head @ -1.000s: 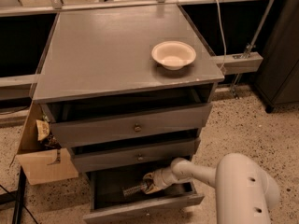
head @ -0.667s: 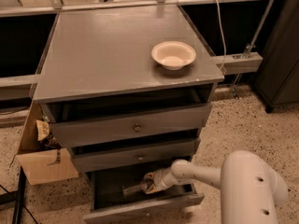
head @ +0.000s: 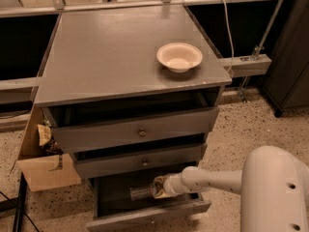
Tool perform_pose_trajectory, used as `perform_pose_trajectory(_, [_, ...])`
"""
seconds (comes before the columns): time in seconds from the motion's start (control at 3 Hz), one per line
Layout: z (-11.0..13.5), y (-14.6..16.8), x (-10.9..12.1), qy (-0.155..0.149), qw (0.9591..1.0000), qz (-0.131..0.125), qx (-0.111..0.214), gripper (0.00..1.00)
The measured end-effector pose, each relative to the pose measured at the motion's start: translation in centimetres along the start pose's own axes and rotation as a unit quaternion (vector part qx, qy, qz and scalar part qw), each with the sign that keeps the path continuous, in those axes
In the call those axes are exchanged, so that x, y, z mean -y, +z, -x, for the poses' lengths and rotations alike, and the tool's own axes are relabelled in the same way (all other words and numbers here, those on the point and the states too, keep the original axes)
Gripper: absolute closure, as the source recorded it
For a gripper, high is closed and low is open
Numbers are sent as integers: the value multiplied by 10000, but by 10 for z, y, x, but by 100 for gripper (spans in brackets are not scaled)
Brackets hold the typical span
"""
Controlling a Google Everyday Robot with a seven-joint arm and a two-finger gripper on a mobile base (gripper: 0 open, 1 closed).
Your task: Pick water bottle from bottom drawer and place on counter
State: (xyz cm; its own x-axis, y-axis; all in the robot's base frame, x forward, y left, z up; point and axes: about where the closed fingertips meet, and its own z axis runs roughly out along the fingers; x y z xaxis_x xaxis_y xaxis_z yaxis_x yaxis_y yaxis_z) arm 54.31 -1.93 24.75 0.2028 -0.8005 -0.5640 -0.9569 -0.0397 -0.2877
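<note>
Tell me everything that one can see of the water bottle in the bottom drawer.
The water bottle is small, clear and ribbed, and looks like plastic. It is held on its side above the dark floor of the open bottom drawer, roughly parallel to the drawer front. Its left end is free. Its right end is hidden by the gripper, which reaches into the drawer from the right and meets the bottle there. Cap and label cannot be made out.
</note>
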Motion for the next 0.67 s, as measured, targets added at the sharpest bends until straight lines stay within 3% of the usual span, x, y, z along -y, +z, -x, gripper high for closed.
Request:
perform_pose_trajectory(0.33, [36, -56, -4, 17, 9994, -264, -244, 100])
perform_pose_trajectory(0.67, [36, -56, -4, 17, 9994, -264, -244, 100])
